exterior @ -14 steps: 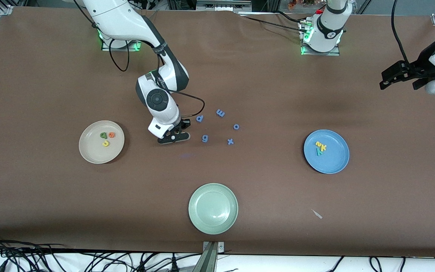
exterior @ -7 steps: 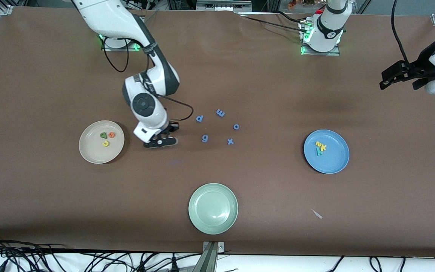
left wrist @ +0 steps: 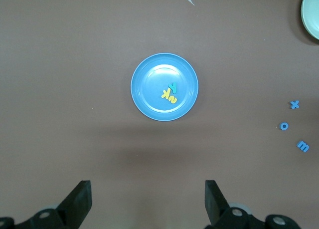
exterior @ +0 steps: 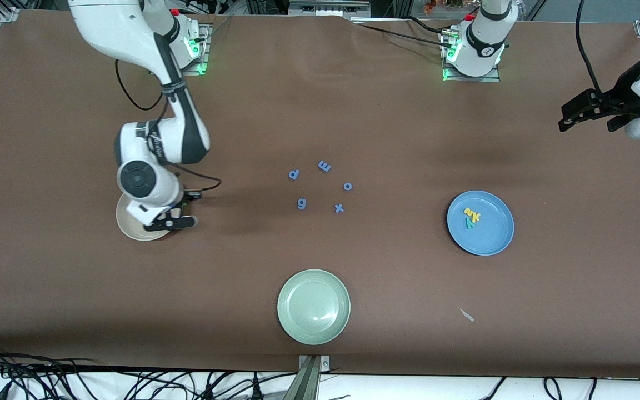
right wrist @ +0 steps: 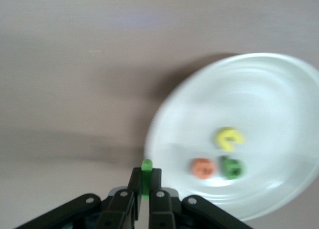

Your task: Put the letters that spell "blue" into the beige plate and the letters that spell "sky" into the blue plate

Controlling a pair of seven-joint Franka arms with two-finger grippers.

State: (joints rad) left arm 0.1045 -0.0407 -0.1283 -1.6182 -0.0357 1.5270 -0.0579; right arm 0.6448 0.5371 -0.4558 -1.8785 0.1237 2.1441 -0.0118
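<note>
My right end effector [right wrist: 142, 199] has travelled from beside the periwinkle letters [exterior: 320, 186] to the beige plate [exterior: 131, 229], clamped on the thin green l bar [right wrist: 146, 175], the last piece of "blue". The plate, with the b, u and e [right wrist: 222, 156], sits just ahead of and under it. My left end effector [left wrist: 148, 201] waits spread wide high over the table, off to the back right of the blue plate [left wrist: 144, 97], which holds the sky letters [left wrist: 170, 93].

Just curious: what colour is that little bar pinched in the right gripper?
Green l bar, clearest in the right wrist view.
</note>
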